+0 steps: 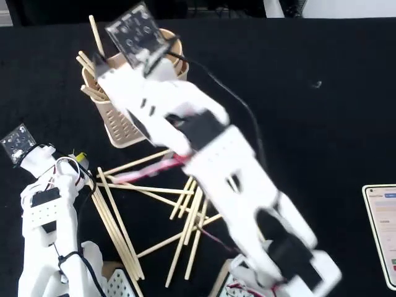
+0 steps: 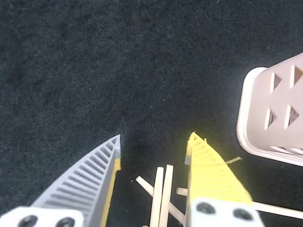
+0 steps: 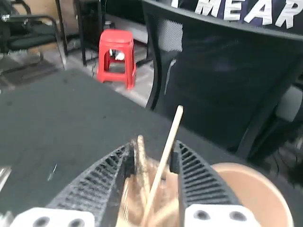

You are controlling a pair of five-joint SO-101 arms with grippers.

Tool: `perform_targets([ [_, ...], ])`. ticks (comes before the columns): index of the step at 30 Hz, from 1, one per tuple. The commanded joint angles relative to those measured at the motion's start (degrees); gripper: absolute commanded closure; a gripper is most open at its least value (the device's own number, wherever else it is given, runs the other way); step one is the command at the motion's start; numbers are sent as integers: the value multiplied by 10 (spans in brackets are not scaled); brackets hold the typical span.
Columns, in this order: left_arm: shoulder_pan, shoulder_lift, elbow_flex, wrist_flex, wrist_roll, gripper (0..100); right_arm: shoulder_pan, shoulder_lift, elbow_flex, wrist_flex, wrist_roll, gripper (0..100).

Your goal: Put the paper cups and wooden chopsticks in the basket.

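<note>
Jaws spread and holding nothing, the left pincer (image 2: 155,138) hangs low at about 8 o'clock on the black table (image 1: 322,124). The ends of a few loose chopsticks (image 1: 117,232) lie on the cloth between its jaws, short of the tips and touching neither. From the pincer, the basket (image 1: 120,127) sits near, toward 1 o'clock.

The basket stands at about 11 o'clock on the table, with chopsticks (image 1: 96,36) sticking out of its top. The right pincer (image 3: 153,146) is directly over it. Its jaws are parted wider than the sticks, and two of those chopsticks rise in the gap, one leaning across it. A paper cup (image 3: 246,189) sits in the basket just outside one jaw, mouth up.

From the basket toward 6 o'clock, the rest of the loose chopsticks lie fanned and crossed over the middle of the table, partly under the right arm (image 1: 235,179).

A phone (image 1: 380,226) lies at 4 o'clock by the table edge.
</note>
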Motion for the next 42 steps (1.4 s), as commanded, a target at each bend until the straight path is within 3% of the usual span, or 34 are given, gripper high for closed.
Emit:
perform_targets([
  [1, -3, -11, -7, -8, 1, 773, 0, -126, 36, 177, 2, 877],
  [5, -2, -11, -7, -9, 1, 773, 5, -218, 162, 296, 3, 877],
  [8, -4, -11, -7, -9, 1, 773, 19, -267, 301, 315, 3, 877],
  [11, -4, -11, -7, -9, 1, 773, 51, -282, 444, 253, 3, 858],
  [15, -5, -11, -7, -9, 1, 773, 113, -272, 591, 120, -4, 698],
  [17, -5, -11, -7, -9, 1, 773, 137, -253, 619, 69, -25, 669],
  [23, -4, -11, -6, -9, 1, 773, 160, -170, 621, -29, -177, 703],
  [28, -5, -11, -6, -9, 1, 773, 164, -74, 604, -104, -190, 705],
  [39, -5, -11, -6, -9, 1, 773, 153, 94, 471, -105, -189, 711],
  [42, -5, -11, -6, -9, 1, 773, 152, 135, 451, -105, -185, 799],
])
